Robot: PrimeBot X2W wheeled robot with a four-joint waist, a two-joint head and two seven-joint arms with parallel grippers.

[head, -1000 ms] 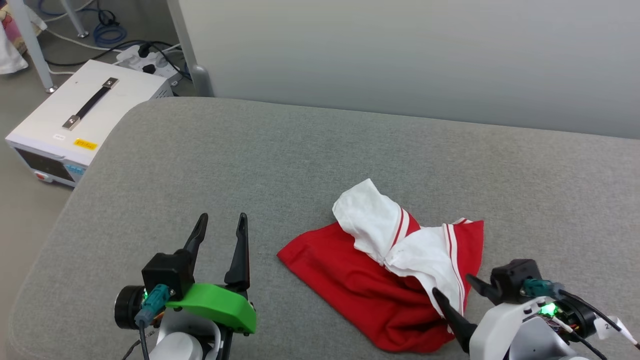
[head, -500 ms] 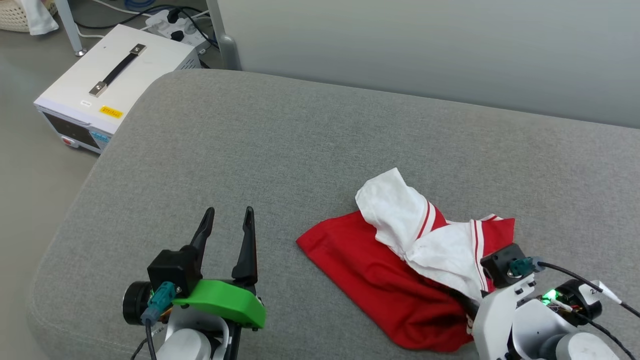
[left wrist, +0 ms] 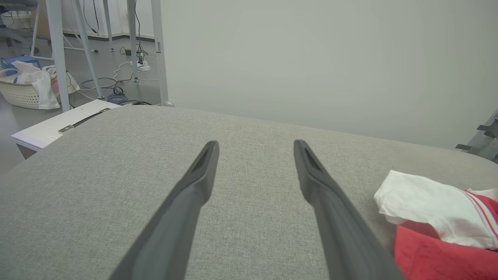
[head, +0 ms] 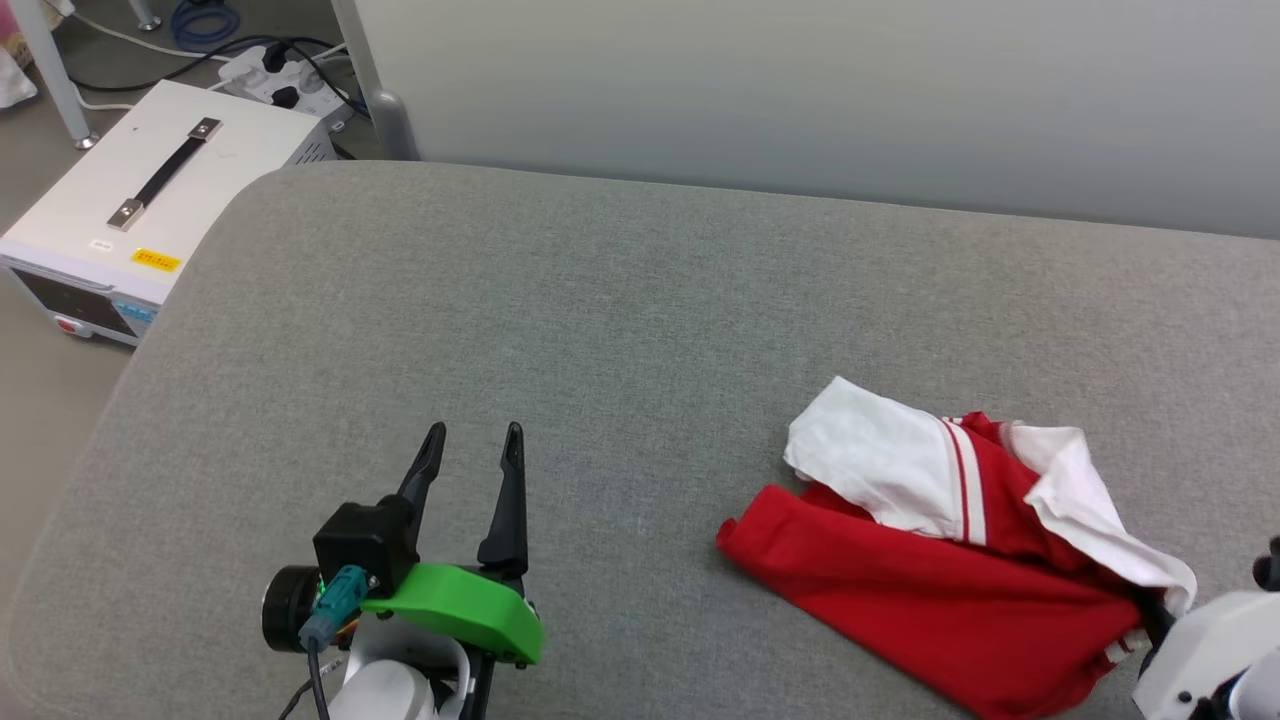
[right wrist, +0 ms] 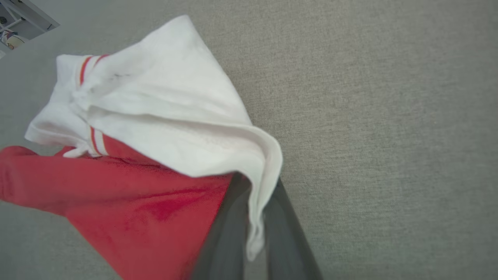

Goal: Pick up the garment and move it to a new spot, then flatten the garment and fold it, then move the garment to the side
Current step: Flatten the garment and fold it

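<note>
The garment lies crumpled on the grey padded surface at the lower right, red with white sleeves and striped trim. In the right wrist view my right gripper is shut on the garment, with a white fold pinched between the dark fingers. Its pale wrist shows at the head view's lower right corner, fingers hidden by the cloth. My left gripper stands open over bare fabric, well left of the garment. The left wrist view has its tips apart and the garment at the right edge.
A white instrument box with a black handle sits on the floor off the surface's left edge, with a power strip and cables behind it. A pale wall panel runs along the far edge. A laundry basket stands further away.
My right gripper has shut on the garment's white edge and drawn the garment to the right, away from the left gripper. The head camera has also shifted. The left gripper stays open.
</note>
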